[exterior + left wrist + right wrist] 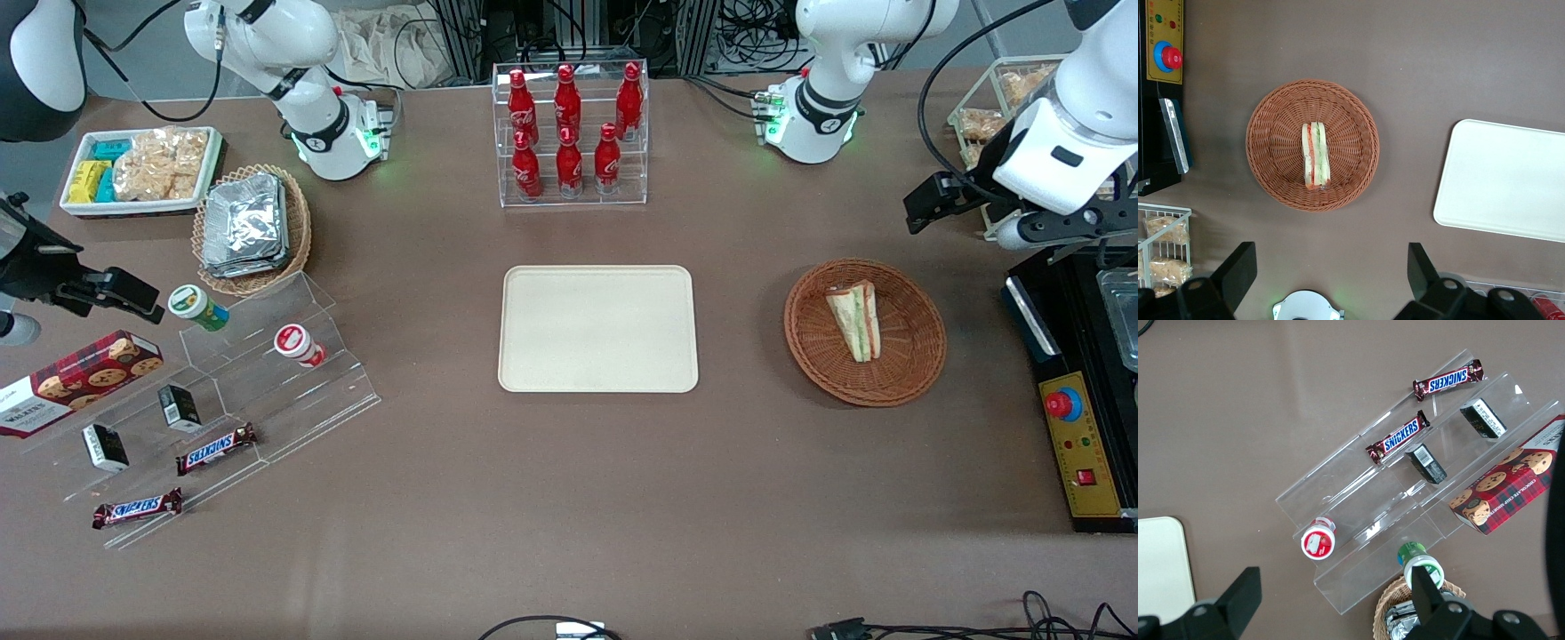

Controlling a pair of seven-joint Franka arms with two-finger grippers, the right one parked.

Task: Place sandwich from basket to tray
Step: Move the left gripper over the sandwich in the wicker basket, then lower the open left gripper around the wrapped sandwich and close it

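Here the sandwich (pixel 855 320) lies in the reddish-brown basket (pixel 916 364), a pale wedge with red and green filling showing along its edge, resting near the middle of the weave with its narrow end pointing toward the front camera; the basket sits on the brown table (pixel 569 498) toward the working arm's end, well apart from the beige tray (pixel 597 328), which lies flat at the table's centre with nothing on it; the gripper (pixel 1331 270) hangs in the air above the table, raised and off to the working arm's end, not over the basket but just beside it, and its two dark fingers (pixel 1238 267) stand wide apart, holding nothing; from the left wrist view the sandwich (pixel 1315 155) lies lengthwise in the basket (pixel 1271 127), and a rounded corner of the tray (pixel 1501 177) shows nearby; a black control box (pixel 1080 444) with a red button stands close to the basket at the table's edge; farther from the front camera than the tray, a clear rack of red bottles (pixel 569 124) stands upright; toward the parked arm's end sit a lighter wicker basket of foil packets (pixel 249 227), a white tray of snacks (pixel 138 169) and a clear stepped stand (pixel 267 382) with Snickers bars (pixel 216 449).
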